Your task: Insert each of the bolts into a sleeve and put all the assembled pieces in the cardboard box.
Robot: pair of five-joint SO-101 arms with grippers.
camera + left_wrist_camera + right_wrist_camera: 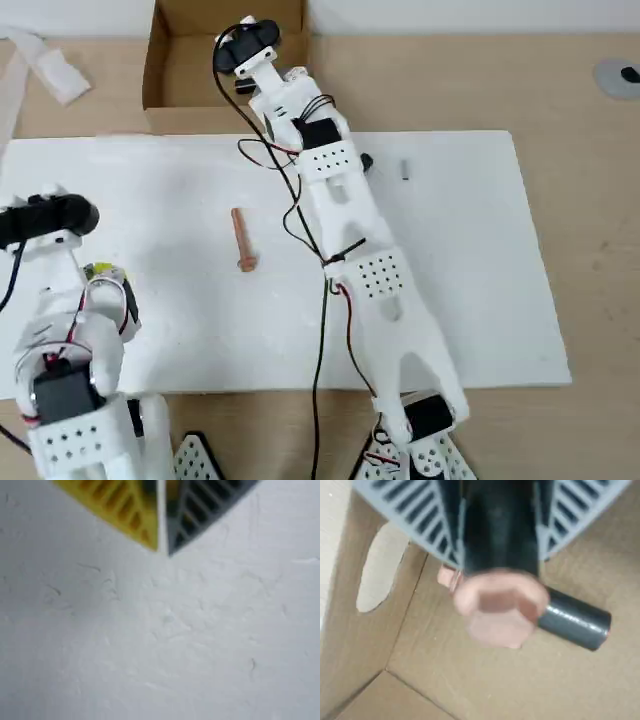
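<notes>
Matt brown cardboard box, its inner floor faintly ribbed, on a smooth, pale wood-look desk. Beside the box lies a white foam sheet, matt and finely scratched, bearing a dull copper-coloured bolt, plastic by its look. Above the box floor, the right gripper, of grey ribbed plastic, clamps a smooth dark sleeve with a soft sheen. A second sleeve on the box floor glints likewise. Away from the box, the left gripper is matt ribbed plastic.
</notes>
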